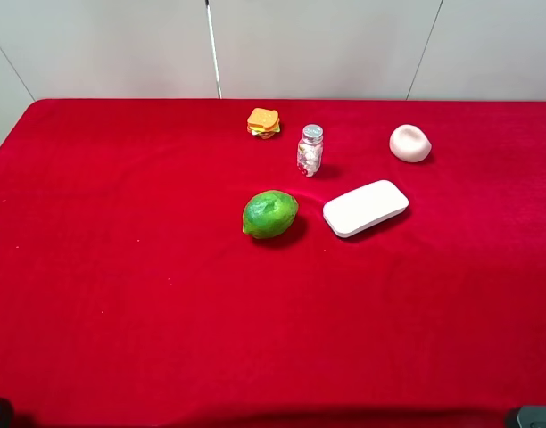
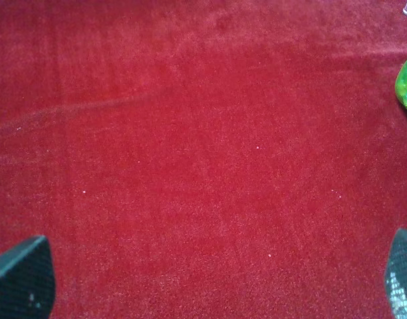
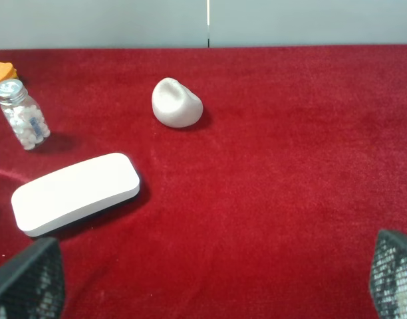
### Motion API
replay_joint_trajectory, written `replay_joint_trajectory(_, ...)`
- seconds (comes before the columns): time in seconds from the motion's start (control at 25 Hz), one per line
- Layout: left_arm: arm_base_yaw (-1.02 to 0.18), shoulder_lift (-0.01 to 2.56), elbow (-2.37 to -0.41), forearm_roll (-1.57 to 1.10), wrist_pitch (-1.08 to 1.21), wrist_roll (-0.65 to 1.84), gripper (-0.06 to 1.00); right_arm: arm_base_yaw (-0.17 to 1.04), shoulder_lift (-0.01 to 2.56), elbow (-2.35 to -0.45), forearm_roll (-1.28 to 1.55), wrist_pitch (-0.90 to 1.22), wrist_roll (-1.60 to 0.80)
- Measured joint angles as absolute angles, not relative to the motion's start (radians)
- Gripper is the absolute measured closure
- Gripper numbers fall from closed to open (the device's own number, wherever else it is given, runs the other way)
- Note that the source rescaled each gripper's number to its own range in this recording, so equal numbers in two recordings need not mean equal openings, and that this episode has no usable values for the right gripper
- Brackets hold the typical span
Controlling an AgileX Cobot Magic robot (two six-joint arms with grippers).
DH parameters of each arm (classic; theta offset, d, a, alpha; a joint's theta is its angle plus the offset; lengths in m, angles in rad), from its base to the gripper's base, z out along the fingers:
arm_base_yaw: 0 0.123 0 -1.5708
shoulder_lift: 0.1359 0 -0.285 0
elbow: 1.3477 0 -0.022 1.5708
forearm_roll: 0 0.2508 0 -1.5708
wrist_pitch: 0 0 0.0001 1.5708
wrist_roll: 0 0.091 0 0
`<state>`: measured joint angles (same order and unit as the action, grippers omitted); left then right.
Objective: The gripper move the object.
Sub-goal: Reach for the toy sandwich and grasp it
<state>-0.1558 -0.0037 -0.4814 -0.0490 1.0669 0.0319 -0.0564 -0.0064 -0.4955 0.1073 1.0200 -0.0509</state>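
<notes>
Dark grey-green pincer fingertips [image 2: 20, 280] with rounded corners and fine mesh-textured pads [image 3: 393, 279]

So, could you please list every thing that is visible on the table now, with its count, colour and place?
toy sandwich: one, orange-yellow with green and red layers, far side of the table, near the middle
small bottle: one, clear with a silver cap and white contents, upright, just right of the sandwich
lime: one, green, about the centre of the table
flat rounded block: one, white, right of the lime, apart from it
rounded lump: one, off-white, far right, beyond the block
table cloth: one, red, covers the whole table
left claw: one, dark fingers, wide open over bare cloth, holds nothing
right claw: one, dark fingers, wide open, short of the block, holds nothing
</notes>
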Motion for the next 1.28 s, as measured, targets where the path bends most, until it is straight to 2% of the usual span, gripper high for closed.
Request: replay_joint_trajectory(1.28,-0.156,-0.004,-0.481,-0.049,1.067,0.032,-0.06,-0.056,-0.006,-0.496,0.107,1.02,-0.051)
